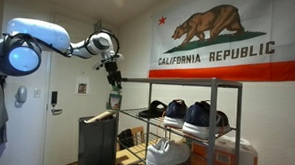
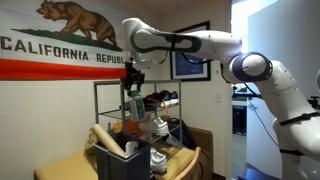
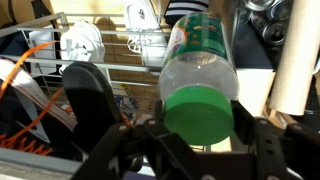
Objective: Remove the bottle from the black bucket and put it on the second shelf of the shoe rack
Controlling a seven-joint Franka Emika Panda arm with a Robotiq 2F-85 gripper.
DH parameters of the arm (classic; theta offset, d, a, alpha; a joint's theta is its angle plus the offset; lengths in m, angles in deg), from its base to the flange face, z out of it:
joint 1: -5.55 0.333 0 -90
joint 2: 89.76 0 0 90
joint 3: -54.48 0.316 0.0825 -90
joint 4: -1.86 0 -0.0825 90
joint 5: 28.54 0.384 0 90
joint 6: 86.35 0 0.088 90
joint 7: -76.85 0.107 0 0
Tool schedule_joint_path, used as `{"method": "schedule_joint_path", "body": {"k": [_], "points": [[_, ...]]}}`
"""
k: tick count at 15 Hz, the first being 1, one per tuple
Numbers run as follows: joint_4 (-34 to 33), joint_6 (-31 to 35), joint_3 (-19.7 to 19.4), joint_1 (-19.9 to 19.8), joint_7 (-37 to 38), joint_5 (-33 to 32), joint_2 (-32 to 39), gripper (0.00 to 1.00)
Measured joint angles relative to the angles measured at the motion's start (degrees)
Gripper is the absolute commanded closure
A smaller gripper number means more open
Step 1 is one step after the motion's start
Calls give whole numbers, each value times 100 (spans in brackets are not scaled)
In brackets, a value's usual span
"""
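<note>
We see the pincer (image 3: 187, 128) clamped on the bottle (image 3: 200, 60), green cap toward the wrist. The bottle hangs above the black bucket (image 1: 97, 140), apparently at the shoe rack's (image 1: 215, 95) left edge.

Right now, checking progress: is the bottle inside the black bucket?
No, the pincer holds the bottle aloft, outside the black bucket.

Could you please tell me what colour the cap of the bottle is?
The cap of the bottle is green, clearest in the wrist view.
</note>
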State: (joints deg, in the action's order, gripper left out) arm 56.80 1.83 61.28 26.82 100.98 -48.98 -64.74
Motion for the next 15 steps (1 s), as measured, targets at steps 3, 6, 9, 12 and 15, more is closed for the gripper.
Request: {"method": "schedule_joint_path", "body": {"k": [3, 6, 9, 12, 15], "points": [[813, 776, -5, -406, -6, 154, -226, 58], [1672, 1386, -4, -678, -8, 365, -459, 58], [2552, 1742, -3, -814, -8, 603, -725, 58], [3215, 2128, -8, -832, -5, 667, -1058, 58], [3941, 2434, -8, -831, -3, 718, -1335, 58]]}}
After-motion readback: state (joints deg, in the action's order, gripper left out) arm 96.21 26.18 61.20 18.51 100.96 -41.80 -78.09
